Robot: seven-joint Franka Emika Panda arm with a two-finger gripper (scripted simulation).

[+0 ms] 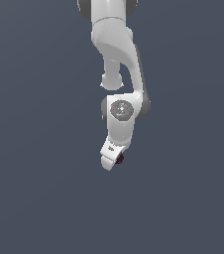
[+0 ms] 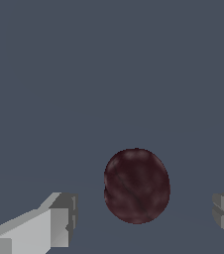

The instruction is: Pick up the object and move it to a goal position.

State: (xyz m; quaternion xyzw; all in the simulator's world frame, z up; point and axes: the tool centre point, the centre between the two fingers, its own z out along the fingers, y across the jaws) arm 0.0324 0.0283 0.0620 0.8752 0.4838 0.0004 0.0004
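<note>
1. In the exterior view, a white arm (image 1: 118, 64) is seen reaching down from the top edge over a plain dark grey-blue surface (image 1: 34, 198).
2. The end effector (image 1: 113, 161) is found at the low end of the arm, tilted a little toward the exterior view's left.
3. The object (image 1: 120, 158), a tiny dark red ball, is seen at the tip of the end effector, on its side toward the exterior view's right; only a small part of it is shown there, and the rest is hidden by the white body.
4. In the wrist view, the object (image 2: 137, 186) is shown as a roundish, mottled dark red ball placed between the two fingers (image 2: 59, 221).
5. The end effector (image 2: 143, 218) is held wide: a clear gap is seen on each side of the ball, so the ball is touched by neither finger.
6. Whether the ball rests on the surface cannot be told with certainty.
</note>
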